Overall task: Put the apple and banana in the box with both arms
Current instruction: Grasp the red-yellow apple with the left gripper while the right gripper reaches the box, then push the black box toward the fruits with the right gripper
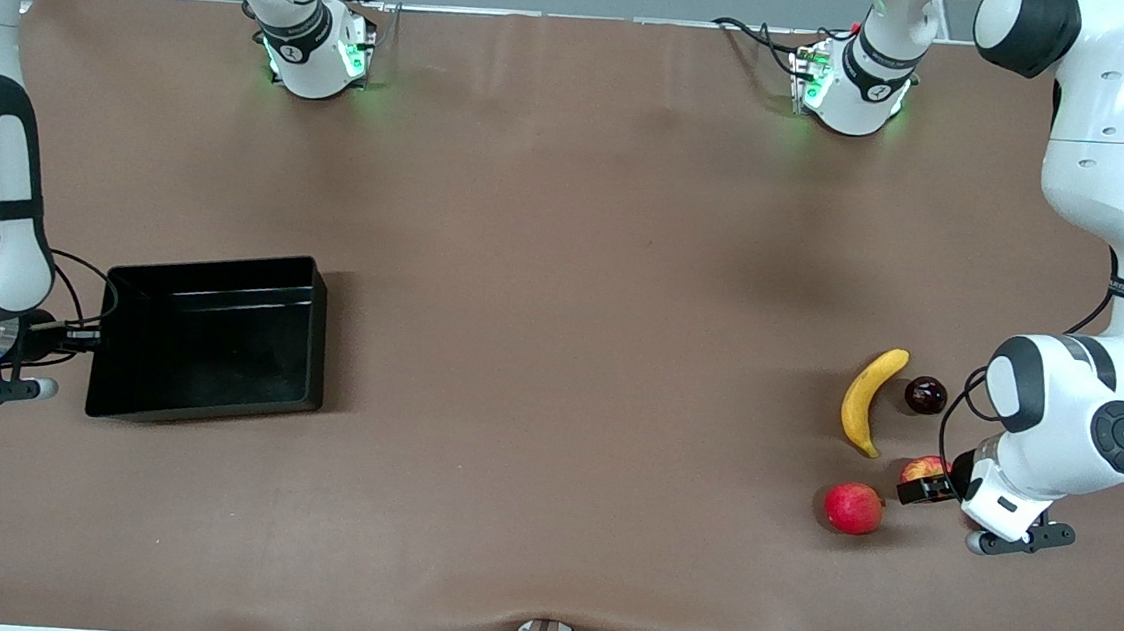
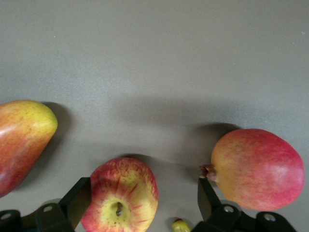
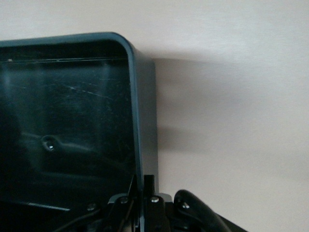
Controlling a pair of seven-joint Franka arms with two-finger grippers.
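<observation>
Red fruit [image 1: 853, 508] and mango [image 2: 21, 141] flank the apple [image 2: 120, 200], which sits between the left tool's [image 2: 140, 205] spread fingers. Right tool [image 3: 140, 205] seemingly pinches the box [image 1: 209, 340] wall.

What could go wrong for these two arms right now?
The left gripper sits open around the apple, with a pinkish-red fruit and a mango close on either side; closing or lifting might nudge them. The right gripper is pinched on the box wall, so a thin glossy edge could slip if the box is dragged.
</observation>
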